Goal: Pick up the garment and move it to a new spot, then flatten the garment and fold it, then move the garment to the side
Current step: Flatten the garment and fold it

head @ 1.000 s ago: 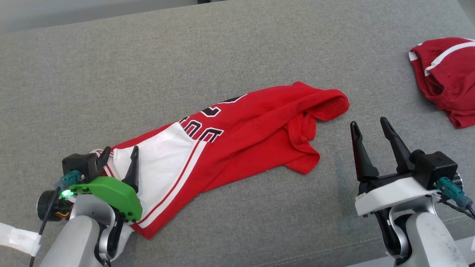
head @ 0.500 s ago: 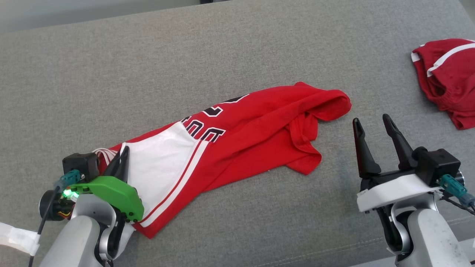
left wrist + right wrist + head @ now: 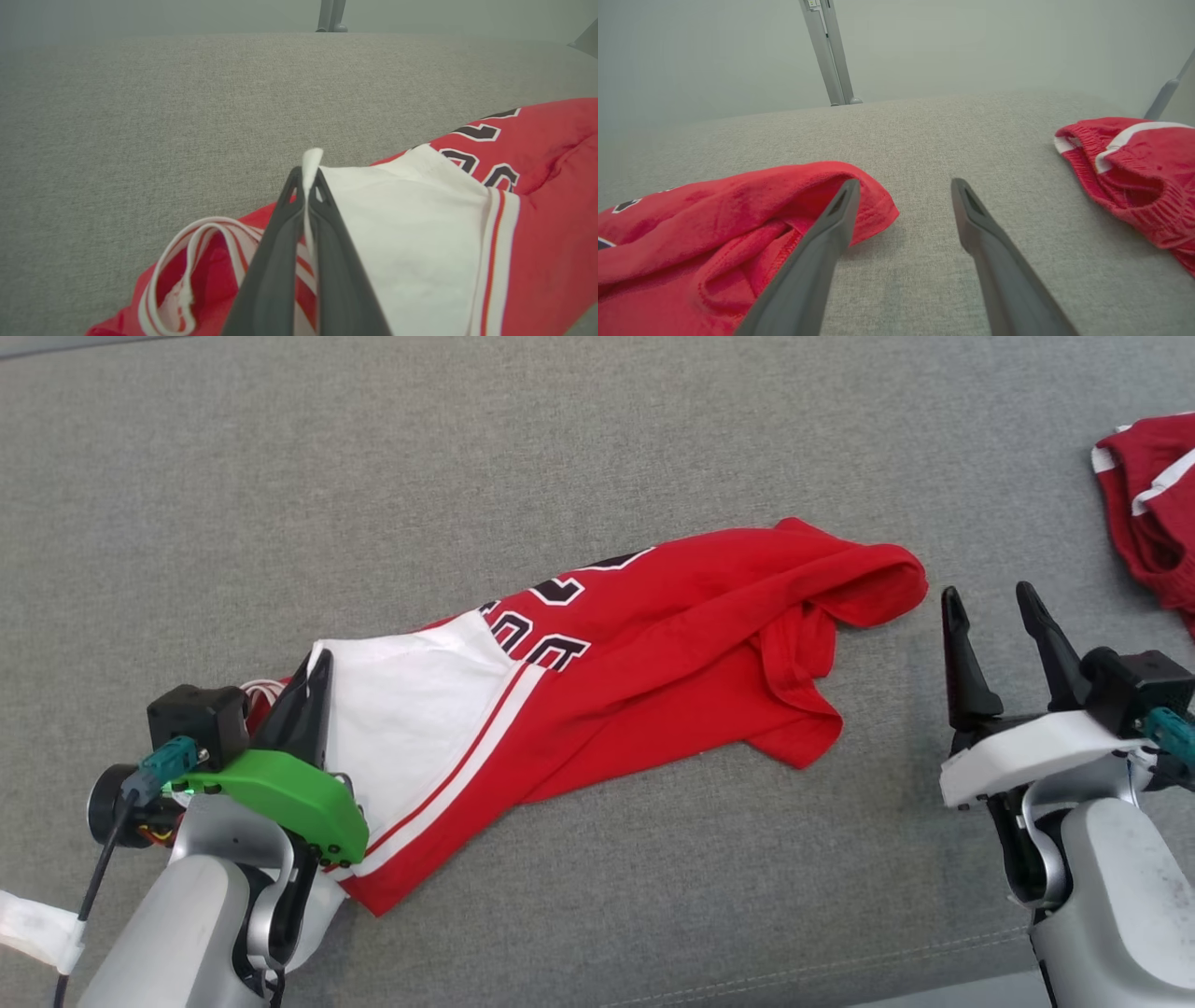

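The garment (image 3: pixel 635 644) is a red jersey with a white panel and black lettering, lying crumpled across the grey cushion. My left gripper (image 3: pixel 313 677) is shut on the white panel's corner, near the striped collar. In the left wrist view a pinch of white cloth stands between the closed fingers of that gripper (image 3: pixel 307 179), with the garment (image 3: pixel 420 252) spreading to the right. My right gripper (image 3: pixel 990 602) stands open just right of the garment's bunched red end, holding nothing. In the right wrist view the open gripper (image 3: pixel 903 186) has the garment (image 3: pixel 714 219) to its left.
A second, darker red piece of clothing with white stripes (image 3: pixel 1153 504) lies at the far right, also seen as the striped clothing (image 3: pixel 1134 172). The grey cushion (image 3: pixel 467 457) stretches wide behind the garment. A metal post (image 3: pixel 829 51) stands beyond the far edge.
My left gripper closed on the white corner of the garment and has lifted it slightly. The head camera shifted, sliding the whole scene right and up. The right gripper stayed open.
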Controlling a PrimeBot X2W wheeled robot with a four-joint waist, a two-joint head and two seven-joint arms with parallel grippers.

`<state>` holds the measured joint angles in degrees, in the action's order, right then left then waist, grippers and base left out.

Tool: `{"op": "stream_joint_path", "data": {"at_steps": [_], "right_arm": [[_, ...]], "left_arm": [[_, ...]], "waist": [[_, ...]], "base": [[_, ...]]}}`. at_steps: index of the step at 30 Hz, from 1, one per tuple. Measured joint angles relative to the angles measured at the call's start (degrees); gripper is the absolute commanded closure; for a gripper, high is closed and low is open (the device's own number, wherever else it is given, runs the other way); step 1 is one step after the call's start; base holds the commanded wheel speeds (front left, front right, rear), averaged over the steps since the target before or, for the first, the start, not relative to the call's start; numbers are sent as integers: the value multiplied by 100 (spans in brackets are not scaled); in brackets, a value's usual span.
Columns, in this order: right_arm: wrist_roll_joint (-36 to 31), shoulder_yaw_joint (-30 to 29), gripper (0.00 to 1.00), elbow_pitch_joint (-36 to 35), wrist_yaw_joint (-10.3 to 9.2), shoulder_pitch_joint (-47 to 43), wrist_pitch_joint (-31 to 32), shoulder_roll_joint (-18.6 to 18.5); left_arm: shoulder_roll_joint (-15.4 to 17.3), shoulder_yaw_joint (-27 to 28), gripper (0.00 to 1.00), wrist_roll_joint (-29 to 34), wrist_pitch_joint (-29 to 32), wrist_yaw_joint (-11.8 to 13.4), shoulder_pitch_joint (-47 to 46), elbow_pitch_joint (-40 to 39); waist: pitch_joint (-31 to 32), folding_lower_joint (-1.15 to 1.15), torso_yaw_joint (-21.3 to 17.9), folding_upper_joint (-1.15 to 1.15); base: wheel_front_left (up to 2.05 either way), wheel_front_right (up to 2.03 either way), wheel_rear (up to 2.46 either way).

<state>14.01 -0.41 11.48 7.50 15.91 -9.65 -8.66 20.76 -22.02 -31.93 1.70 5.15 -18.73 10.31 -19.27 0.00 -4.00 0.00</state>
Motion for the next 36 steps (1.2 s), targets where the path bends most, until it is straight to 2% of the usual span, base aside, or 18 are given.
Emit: {"op": "stream_joint_path", "data": {"at_steps": [11,12,14,19,26,27,36], "right_arm": [[476,537,1,1441,0,866,-157,-76],[516,573,62,1527,0,929,-189,-82],[554,628,100,1623,0,1029,-280,-118],[593,646,100,1507,0,1123,-446,-242],[301,508,100,533,1,1180,-505,-494],[221,455,100,179,1,1228,-432,-580],[-73,243,100,-1457,0,1652,390,-905]], "left_arm": [[26,-75,100,38,9,37,-90,-215],[26,-81,100,40,4,37,-99,-226],[25,-89,100,55,-42,37,-107,-247],[46,-38,100,97,-272,62,-131,-427],[226,193,100,341,-723,175,-315,-1099],[302,272,100,417,-817,205,-436,-1369],[646,636,100,750,-877,328,-1386,-2315]], "waist": [[-405,0,202,0],[-419,0,213,0],[-431,0,234,0],[-389,0,227,0],[-202,0,168,0],[-125,0,150,0],[280,0,83,0]], "base": [[0,0,0],[0,0,0],[0,0,0],[0,0,0],[0,0,0],[0,0,0],[0,0,0]]}}
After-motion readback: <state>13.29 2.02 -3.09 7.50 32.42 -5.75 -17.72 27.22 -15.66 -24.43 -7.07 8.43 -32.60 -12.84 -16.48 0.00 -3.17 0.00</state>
